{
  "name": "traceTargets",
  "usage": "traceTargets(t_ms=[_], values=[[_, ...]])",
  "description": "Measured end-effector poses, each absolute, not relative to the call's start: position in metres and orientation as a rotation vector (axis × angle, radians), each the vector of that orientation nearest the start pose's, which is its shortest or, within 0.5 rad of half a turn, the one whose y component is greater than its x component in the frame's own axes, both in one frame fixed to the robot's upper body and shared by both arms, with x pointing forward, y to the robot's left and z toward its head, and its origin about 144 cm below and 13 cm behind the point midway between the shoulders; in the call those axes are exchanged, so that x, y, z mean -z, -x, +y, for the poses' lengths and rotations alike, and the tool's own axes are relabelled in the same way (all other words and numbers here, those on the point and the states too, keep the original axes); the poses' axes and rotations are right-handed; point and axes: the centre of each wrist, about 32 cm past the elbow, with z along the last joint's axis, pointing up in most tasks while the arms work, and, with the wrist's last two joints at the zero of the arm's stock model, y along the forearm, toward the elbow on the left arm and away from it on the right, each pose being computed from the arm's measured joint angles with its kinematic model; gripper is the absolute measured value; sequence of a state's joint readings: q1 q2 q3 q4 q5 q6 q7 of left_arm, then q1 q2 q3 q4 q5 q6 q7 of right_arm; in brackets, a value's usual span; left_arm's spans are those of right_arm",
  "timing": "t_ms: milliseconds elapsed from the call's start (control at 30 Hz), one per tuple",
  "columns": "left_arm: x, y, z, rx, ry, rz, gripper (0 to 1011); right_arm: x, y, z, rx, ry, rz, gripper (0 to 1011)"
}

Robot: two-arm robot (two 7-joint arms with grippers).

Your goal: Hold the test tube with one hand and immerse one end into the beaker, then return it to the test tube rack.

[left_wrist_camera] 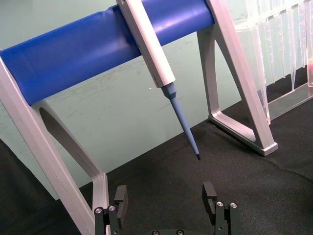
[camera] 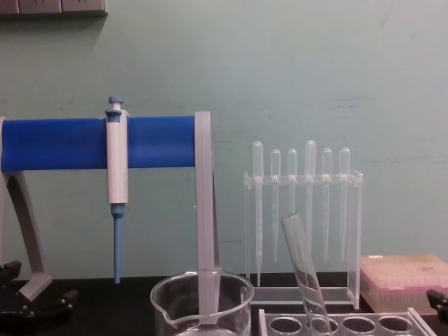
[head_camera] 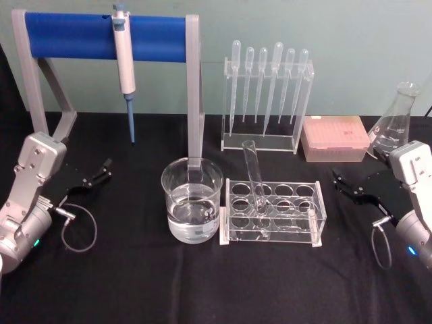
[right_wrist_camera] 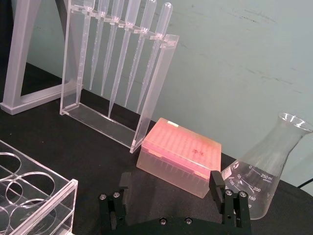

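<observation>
The test tube (head_camera: 254,177) is a clear glass tube leaning tilted in the clear rack (head_camera: 273,213), its rounded end down in a hole; the chest view shows the test tube (camera: 305,274) from the side. Left of the rack stands the beaker (head_camera: 192,208), holding clear liquid, its rim in the chest view at beaker (camera: 201,299). My left gripper (head_camera: 104,171) hovers open at the table's left, well away from the beaker. My right gripper (head_camera: 338,181) is open just right of the rack. Both wrist views show empty open jaws, left gripper (left_wrist_camera: 165,197) and right gripper (right_wrist_camera: 170,184).
A stand with a blue bar (head_camera: 101,36) carries a hanging pipettor (head_camera: 124,66) behind the beaker. At the back stand a clear holder of plastic pipettes (head_camera: 267,101), a pink tip box (head_camera: 335,138) and a conical flask (head_camera: 397,123). Black cloth covers the table.
</observation>
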State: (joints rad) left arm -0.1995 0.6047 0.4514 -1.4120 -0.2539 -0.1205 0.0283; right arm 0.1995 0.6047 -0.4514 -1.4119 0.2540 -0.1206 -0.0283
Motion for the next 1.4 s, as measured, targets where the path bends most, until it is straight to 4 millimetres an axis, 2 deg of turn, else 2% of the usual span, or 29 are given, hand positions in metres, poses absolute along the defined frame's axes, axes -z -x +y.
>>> traceTargets(t_ms=[1400], values=[[-1.1398, -0.4886, 0.3097, -1.248, -0.304, -0.285, 1000, -1.1398, -0.4887, -0.3097, 1.248, 0.304, -0.285, 1002]])
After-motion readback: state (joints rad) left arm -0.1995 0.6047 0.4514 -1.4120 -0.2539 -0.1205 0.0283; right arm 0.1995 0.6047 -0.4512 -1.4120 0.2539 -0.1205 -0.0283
